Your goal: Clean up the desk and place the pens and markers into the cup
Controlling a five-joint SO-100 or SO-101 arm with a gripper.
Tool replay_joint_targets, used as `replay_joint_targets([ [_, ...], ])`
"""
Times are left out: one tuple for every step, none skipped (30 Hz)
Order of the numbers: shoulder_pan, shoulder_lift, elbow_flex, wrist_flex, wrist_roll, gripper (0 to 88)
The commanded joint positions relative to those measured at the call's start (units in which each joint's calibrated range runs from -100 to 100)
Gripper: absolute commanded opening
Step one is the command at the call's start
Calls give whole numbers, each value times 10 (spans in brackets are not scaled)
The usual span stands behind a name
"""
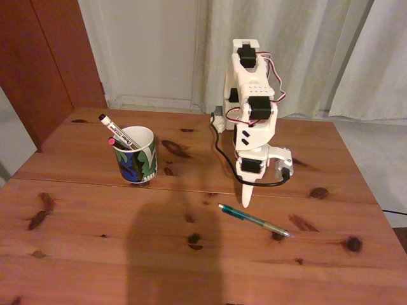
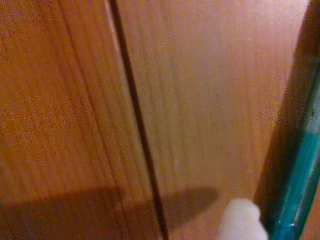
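jaws (image 1: 247, 202) pointed down, gap hidden — just beside teal pen (image 1: 254, 220), open desk (image 1: 95, 254) all round

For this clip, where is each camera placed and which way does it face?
Fixed view: raised in front of the reddish-brown pine desk, looking down and across at the white robot arm, the leaf-patterned ceramic cup and curtains.
Wrist view: on the arm, aimed down close at the desk planks; one white fingertip of the jaws shows at the bottom edge.
Shared: the teal-green translucent pen lying beside the gripper.
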Motion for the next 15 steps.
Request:
replay_joint_targets([
  [-7,8,-40,-6,-3,238],
  [-7,16,-52,-6,-4,238],
  [-8,25,-67,-6,-4,238],
  [-8,35,-83,-5,-4,238],
  [-8,45,-100,0,-4,238],
  [-8,56,-116,1,-4,238],
  [-8,67,-131,1,-4,238],
  [-8,79,-143,1,-4,238],
  [-8,90,-156,1,-4,238],
  [-8,100,-167,1,-3,238],
  [-8,109,-178,1,-3,238],
  [-8,118,-188,1,-2,238],
  [-8,126,-196,2,-2,238],
  [-8,133,-203,2,-2,238],
  [-8,138,-204,2,-1,238],
])
